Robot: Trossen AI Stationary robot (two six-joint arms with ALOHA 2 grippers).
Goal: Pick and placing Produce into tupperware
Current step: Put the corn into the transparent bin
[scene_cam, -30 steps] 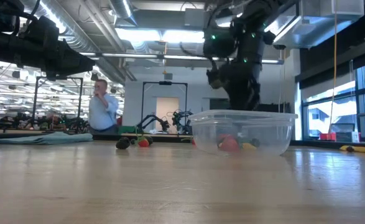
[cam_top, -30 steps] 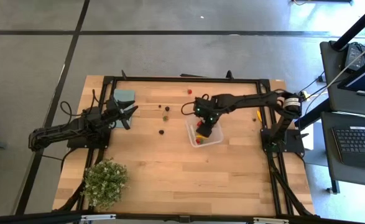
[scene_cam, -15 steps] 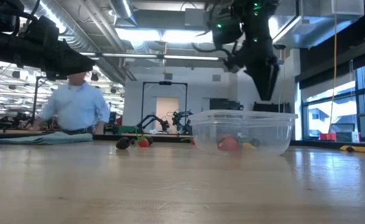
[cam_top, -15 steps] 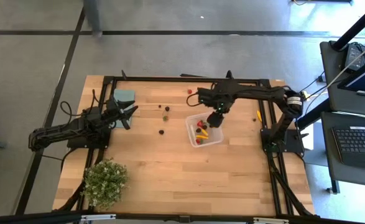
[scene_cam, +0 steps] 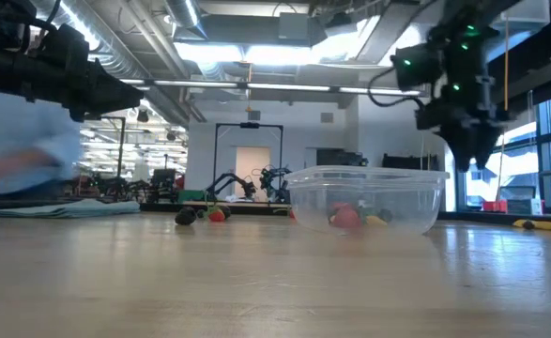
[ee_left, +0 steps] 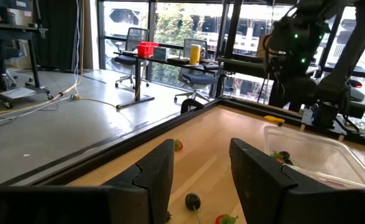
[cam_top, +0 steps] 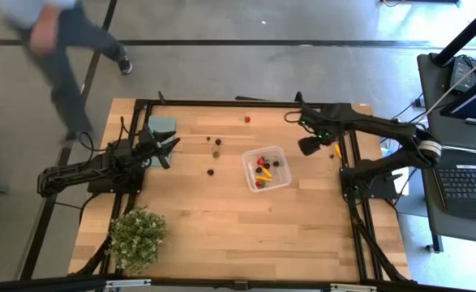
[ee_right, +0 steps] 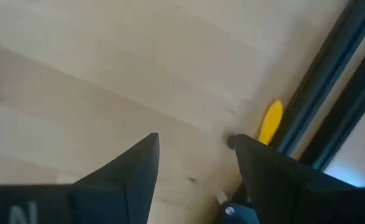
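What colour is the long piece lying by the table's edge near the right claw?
Yellow. The long piece shows best in the right wrist view, just beyond the open right claw.

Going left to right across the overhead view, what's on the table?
Potted plant → left gripper → dark produce piece → red produce piece → tupperware → right gripper → yellow produce piece.

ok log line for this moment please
right hand: open, empty, near yellow piece | left hand: open, idle | tub: holds several pieces
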